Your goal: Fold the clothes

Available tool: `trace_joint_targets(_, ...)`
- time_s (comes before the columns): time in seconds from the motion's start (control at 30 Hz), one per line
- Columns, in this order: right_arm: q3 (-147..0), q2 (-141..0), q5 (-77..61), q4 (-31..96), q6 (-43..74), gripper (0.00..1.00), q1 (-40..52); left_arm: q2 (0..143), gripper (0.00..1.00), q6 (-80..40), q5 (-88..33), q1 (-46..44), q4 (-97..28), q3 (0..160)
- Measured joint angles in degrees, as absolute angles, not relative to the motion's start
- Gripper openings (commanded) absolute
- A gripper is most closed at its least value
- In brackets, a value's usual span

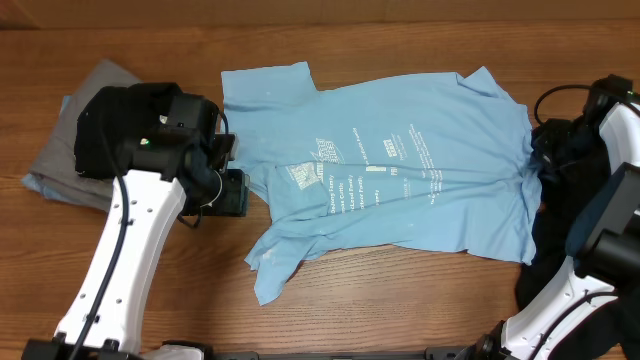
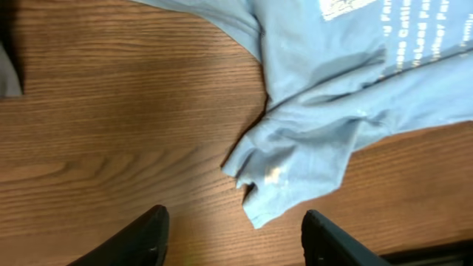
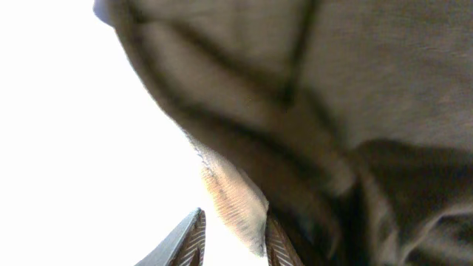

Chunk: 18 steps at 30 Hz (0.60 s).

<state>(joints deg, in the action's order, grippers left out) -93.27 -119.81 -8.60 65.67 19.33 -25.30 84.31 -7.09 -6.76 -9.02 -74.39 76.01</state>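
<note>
The light blue T-shirt (image 1: 400, 170) with white lettering lies spread across the middle of the table, front up and somewhat wrinkled. My left gripper (image 1: 238, 192) is open and empty at the shirt's left edge. In the left wrist view the left gripper (image 2: 236, 229) hangs over bare wood, with a crumpled blue corner (image 2: 295, 166) just ahead of its fingers. A black garment (image 1: 548, 200) lies heaped at the right. My right gripper (image 3: 235, 225) is pushed into this dark fabric (image 3: 355, 111). Its fingers are slightly apart, with a fabric edge beside the right finger.
A folded grey shirt (image 1: 60, 165) lies at the far left with dark cloth (image 1: 100, 135) on top, partly under my left arm. The wooden table (image 1: 400, 300) shows in front of the blue shirt. The right wrist view is washed out at the left.
</note>
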Motion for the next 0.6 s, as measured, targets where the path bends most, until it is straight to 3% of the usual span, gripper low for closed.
trace_joint_targets(0.13, -93.27, -113.54, -13.56, 66.7, 16.71, 0.34, -25.28, 89.38, 0.46, -7.57, -6.79, -9.02, -67.9, 72.03)
trace_joint_targets(0.27, -93.45, -105.82, -18.04, 68.38, 15.75, 0.34, -25.04, 97.38, 0.25, -8.38, -6.55, -8.97, -59.44, 69.17)
trace_joint_targets(0.47, -93.71, -101.23, -21.23, 70.52, 14.63, 0.34, -22.02, 103.92, 0.24, -9.54, -4.43, -7.81, -44.18, 68.84)
trace_joint_targets(0.6, -93.71, -101.25, -21.74, 71.16, 14.09, 0.34, -19.22, 106.39, 0.11, -9.63, -3.75, -7.73, -38.5, 68.86)
